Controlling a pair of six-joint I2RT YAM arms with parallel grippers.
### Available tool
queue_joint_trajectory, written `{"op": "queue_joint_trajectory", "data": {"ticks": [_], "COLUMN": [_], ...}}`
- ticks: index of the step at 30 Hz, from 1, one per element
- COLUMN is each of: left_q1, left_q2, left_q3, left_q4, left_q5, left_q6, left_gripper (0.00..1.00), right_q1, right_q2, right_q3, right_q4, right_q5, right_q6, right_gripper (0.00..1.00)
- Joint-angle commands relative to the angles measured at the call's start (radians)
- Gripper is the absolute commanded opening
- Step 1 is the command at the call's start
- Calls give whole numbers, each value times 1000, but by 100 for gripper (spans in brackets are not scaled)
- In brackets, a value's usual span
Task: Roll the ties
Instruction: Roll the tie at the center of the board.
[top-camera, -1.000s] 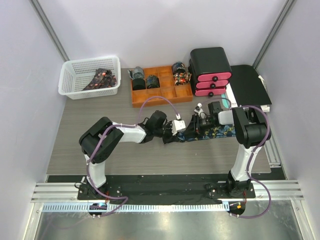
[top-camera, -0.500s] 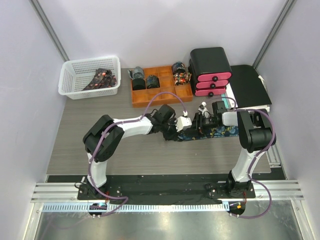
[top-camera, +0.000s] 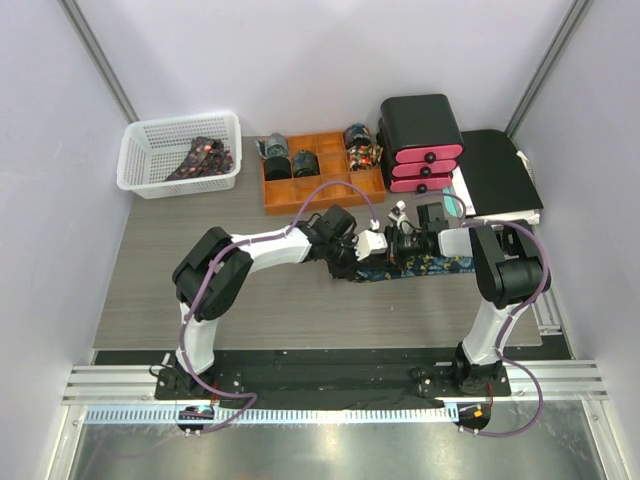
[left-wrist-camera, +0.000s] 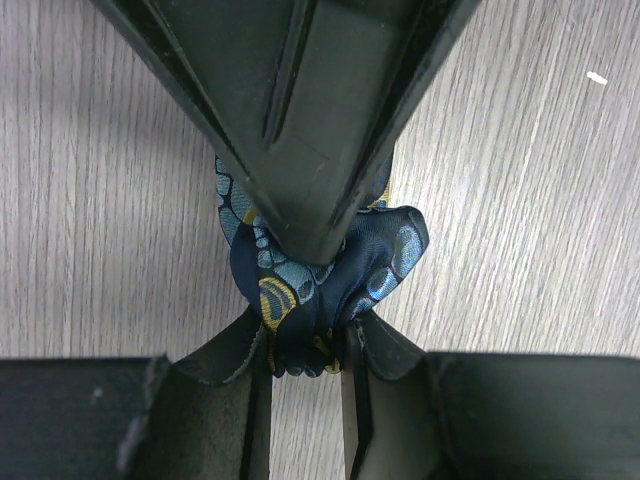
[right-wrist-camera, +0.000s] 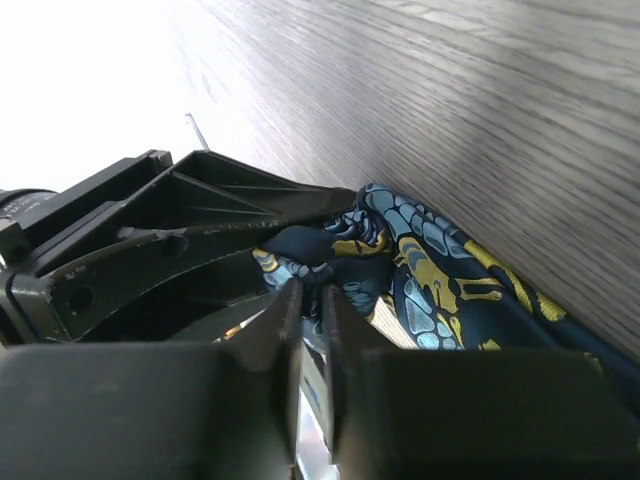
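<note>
In the top view, a dark blue tie (top-camera: 432, 265) with a teal and gold pattern lies flat on the grey wooden surface (top-camera: 160, 250) right of centre, stretching from the right side toward the middle of the frame. The left gripper (top-camera: 378, 247) and the right gripper (top-camera: 398, 245) meet tip to tip over its left end. The left wrist view shows that end bunched into a small wad, with the left jaws clamped on it from the bottom of the frame and the right gripper's dark tip pressing into it from the top. In the right wrist view the right jaws are nearly together, pinching a fold of the patterned cloth, while the rest of the tie spreads toward the lower right. Along the top of the overhead frame, rolled ties (top-camera: 275, 150) sit in compartments of an orange tray (top-camera: 325, 200), loose ties (top-camera: 205, 158) lie in a white basket (top-camera: 135, 165) at upper left, and a black and pink drawer unit (top-camera: 420, 125) stands at upper right
</note>
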Motion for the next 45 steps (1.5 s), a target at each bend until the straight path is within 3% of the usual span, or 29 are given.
{"op": "queue_joint_trajectory", "data": {"ticks": [1,4,8,10,12,19,20,24,31,34,35,37,38,41,45], "left_q1": [0,2,25,46,63,84,83,72,54,42,37,31,28,26,25], "left_q2": [75,71,19,-9,-43,-172,-176,-135,-23,5,8,8,3,-8,-14], "left_q3": [-25,-24,-51,-77,-93,-286,-304,-324,-333,-337,-335,-312,-301,-258,-202], "left_q4": [-155,-161,-126,-80,-53,289,402,549,707,704,687,587,542,366,167], "left_q5": [-79,-78,4,69,109,186,200,222,217,209,203,177,162,81,33], "left_q6": [-7,-8,-13,-26,-37,-137,-151,-175,-186,-166,-155,-105,-85,-27,27], "left_gripper": [25,32,59,65,68,77,80,81,77,68,61,52,42,26,18], "right_q1": [6,-23,-46,-51,-57,-62,-62,-62,-62,-62,-62,-63,-62,-66,-86], "right_q2": [47,72,118,128,157,205,207,230,262,266,265,257,251,187,87], "right_q3": [62,85,106,108,109,98,98,106,109,109,109,112,114,123,161], "right_q4": [-96,-138,-202,-208,-216,-237,-240,-251,-260,-259,-257,-259,-260,-286,-372], "right_q5": [30,58,73,87,96,132,136,152,162,164,162,144,133,99,72], "right_q6": [-130,-164,-217,-229,-232,-237,-238,-244,-243,-241,-238,-235,-232,-240,-289], "right_gripper": [5,1,1,1,1,1,1,1,1,1,1,2,4,15,28]}}
